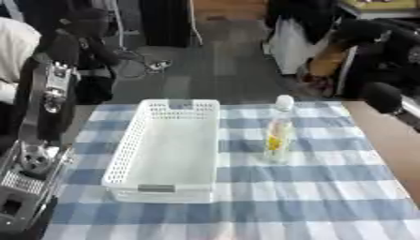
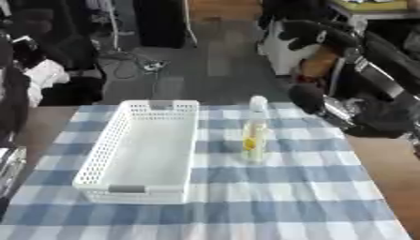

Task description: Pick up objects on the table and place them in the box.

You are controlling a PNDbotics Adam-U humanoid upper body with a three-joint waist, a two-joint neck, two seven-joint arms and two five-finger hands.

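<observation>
A white mesh box (image 1: 168, 150) lies lengthwise on the checked tablecloth, with nothing inside it. Just right of it stands a clear bottle (image 1: 279, 136) with a white cap and a yellow label, upright and untouched. My right hand (image 2: 306, 97) shows as a dark rounded shape above the table's far right edge, up and to the right of the bottle and apart from it. At the left edge of the left eye view, beside the table, my left hand (image 1: 51, 89) rises with straight fingers and holds nothing.
The blue and white checked cloth (image 1: 311, 197) covers the table, with bare wood (image 1: 398, 145) along its right side. Beyond the far edge are grey floor, cables, bags and dark equipment.
</observation>
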